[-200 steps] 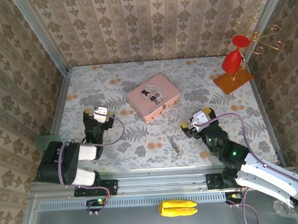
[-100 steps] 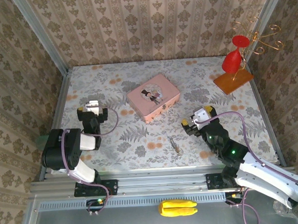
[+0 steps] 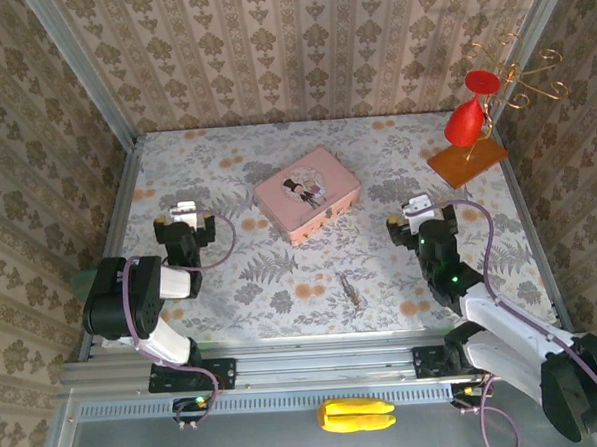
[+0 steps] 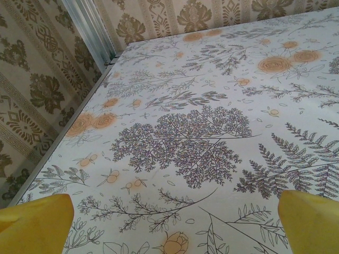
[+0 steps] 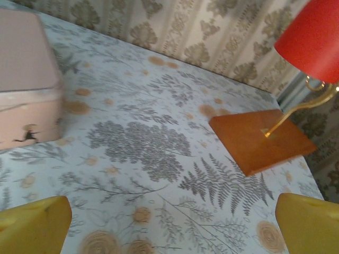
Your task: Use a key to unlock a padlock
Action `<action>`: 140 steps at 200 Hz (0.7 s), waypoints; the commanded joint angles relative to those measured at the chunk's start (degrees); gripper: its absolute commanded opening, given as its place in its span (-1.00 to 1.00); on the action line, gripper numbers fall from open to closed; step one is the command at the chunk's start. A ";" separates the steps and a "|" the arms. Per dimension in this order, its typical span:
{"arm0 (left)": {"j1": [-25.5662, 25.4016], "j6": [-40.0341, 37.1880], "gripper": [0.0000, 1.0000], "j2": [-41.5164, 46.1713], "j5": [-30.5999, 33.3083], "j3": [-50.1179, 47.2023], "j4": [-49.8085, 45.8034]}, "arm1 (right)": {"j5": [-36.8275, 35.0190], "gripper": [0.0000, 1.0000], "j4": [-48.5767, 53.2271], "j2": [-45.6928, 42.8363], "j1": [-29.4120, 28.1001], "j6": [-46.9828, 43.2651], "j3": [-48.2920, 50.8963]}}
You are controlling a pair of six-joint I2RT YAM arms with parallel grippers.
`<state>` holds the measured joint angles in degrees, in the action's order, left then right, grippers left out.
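Observation:
The key (image 3: 350, 287), a thin grey-brown sliver, lies on the floral table near the front edge, between the two arms. I cannot make out the brass padlock; the pink tin (image 3: 307, 195) sits mid-table, and its corner (image 5: 26, 79) shows in the right wrist view. My left gripper (image 3: 185, 216) is at the left side, open, its yellow fingertips (image 4: 32, 222) wide apart over bare cloth around the gripper's middle (image 4: 172, 227). My right gripper (image 3: 410, 215) stands right of the tin, open and holding nothing (image 5: 169, 227), its fingertips (image 5: 310, 222) far apart.
A stand with a red ornament (image 3: 465, 122) on an orange wooden base (image 3: 466, 162) occupies the back right corner, and that base (image 5: 262, 138) is just ahead of the right gripper. Patterned walls enclose the table. A yellow object (image 3: 357, 416) lies on the rail below the front edge.
The left gripper moved a little towards the back left. The right gripper swung from facing the back left to facing nearly straight back, shifting right and away from the key.

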<state>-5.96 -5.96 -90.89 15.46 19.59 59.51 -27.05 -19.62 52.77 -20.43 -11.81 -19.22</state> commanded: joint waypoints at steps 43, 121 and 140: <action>0.07 0.95 1.00 0.78 0.64 0.09 0.42 | 5.36 1.00 -15.27 10.13 5.67 2.35 1.97; 0.11 1.01 1.00 0.79 0.58 0.18 0.18 | 14.93 1.00 -25.96 21.62 13.30 7.26 0.89; 0.07 1.03 1.00 0.77 0.55 0.18 0.20 | 17.90 1.00 -25.64 23.02 15.36 9.77 -0.31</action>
<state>-5.96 -5.96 -90.89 15.46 19.59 59.51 -14.48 -42.26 74.26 -7.11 -5.91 -17.30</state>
